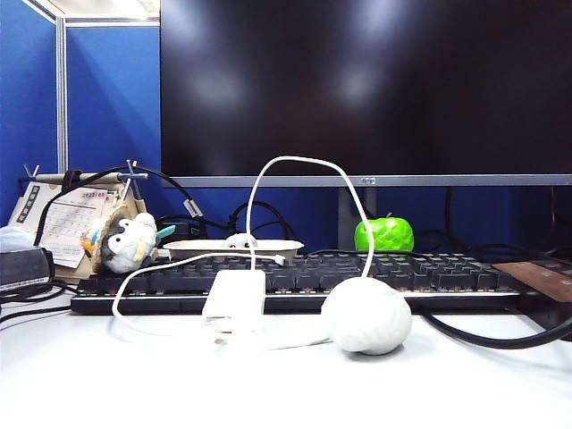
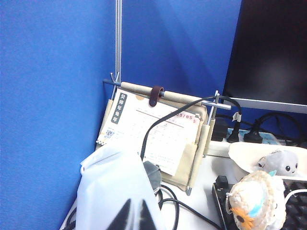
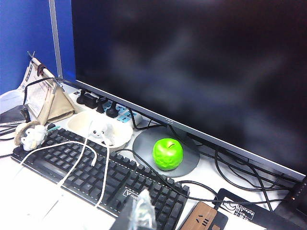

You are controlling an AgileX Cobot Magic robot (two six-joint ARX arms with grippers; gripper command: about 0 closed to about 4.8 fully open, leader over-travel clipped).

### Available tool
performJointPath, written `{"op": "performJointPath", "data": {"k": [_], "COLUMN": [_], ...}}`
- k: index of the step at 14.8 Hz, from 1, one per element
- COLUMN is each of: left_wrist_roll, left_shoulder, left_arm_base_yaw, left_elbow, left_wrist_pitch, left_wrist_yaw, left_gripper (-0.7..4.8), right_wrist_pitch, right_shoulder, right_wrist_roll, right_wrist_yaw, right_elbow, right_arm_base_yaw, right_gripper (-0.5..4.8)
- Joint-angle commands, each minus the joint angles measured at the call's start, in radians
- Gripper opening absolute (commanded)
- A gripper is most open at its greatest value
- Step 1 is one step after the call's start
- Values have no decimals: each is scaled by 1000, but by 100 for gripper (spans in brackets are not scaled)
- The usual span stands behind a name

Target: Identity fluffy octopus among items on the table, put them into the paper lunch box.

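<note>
Presently, on the exterior view's left edge, a desk calendar (image 1: 76,214) on a stand leans against the blue partition (image 1: 107,98). At its 4 o'clock a grey-white bird plush (image 1: 123,243) sits at the keyboard's far-left corner. Next, the paper lunch box (image 1: 234,249) rests on the worktop (image 1: 286,384) just behind the keyboard (image 1: 295,281); the fluffy octopus (image 1: 239,239) lies inside it, only the pale head top peeking over the rim. A white charger block (image 1: 234,295) stands at the keyboard's near edge, its cable (image 1: 304,163) looping up and over. At the charger's 3 o'clock a white brain-shaped ball (image 1: 366,315) sits on the worktop. At the ball's 12 o'clock, behind the keyboard, a green apple (image 1: 383,234) rests on the monitor (image 1: 366,85) base.

Left gripper (image 2: 135,211): dark fingertips pressed together, nothing held, hovering near the calendar. Right gripper (image 3: 142,208): closed and empty, above the keyboard's near edge.
</note>
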Motion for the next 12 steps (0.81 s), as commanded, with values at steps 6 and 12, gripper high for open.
{"op": "performJointPath", "data": {"k": [6, 12], "left_wrist_roll": [-2, -2], "left_shoulder": [-3, -3], "left_arm_base_yaw": [2, 2], "left_elbow": [0, 0], "left_wrist_pitch": [5, 5], "left_wrist_yaw": [7, 7], "left_gripper": [25, 25], "right_wrist_pitch": [11, 150], "right_shoulder": [0, 1], "right_wrist_roll": [2, -26], "right_wrist_yaw": [2, 42], "right_elbow": [3, -86], "right_arm_base_yaw": [-1, -1], "right_gripper": [-6, -6]}}
